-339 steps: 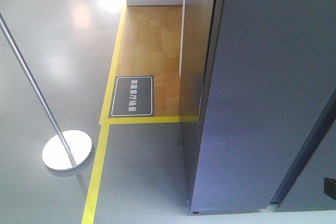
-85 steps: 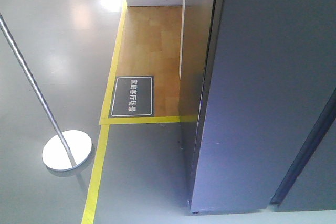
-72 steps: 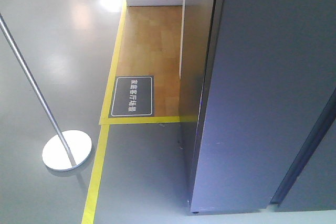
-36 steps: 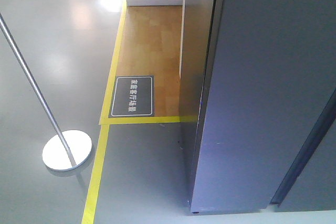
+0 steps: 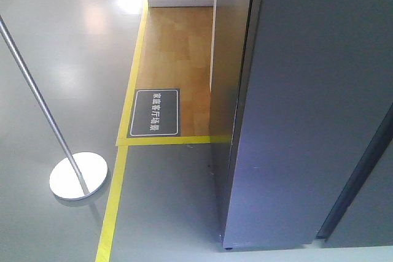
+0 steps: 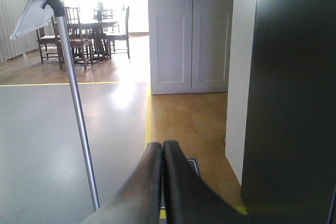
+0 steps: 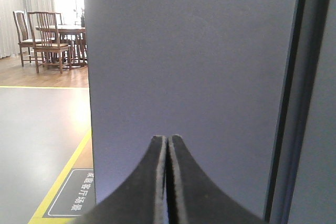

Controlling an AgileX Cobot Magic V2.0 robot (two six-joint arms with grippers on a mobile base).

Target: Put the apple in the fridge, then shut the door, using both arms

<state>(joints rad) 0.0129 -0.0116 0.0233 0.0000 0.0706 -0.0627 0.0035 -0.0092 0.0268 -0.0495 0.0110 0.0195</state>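
Before the fridge [image 7: 194, 77], both end effectors pressed together.

The fridge [image 5: 307, 108] stands at the right of the floor [image 5: 73, 59], its door [image 7: 189, 77] directly before the right gripper [image 7: 167, 145]. Left of the fridge, a floor sign [image 5: 155, 112] lies inside the corner of the tape lines [image 5: 113, 200]. Further left, near the floor's left edge, a stanchion pole [image 5: 37, 96] rises from its round base [image 5: 78, 176], and a panelled door [image 6: 189, 30] stands behind.

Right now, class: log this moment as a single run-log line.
left gripper: shut, empty | right gripper: shut, empty, facing fridge | door: looks closed | apple: not in view
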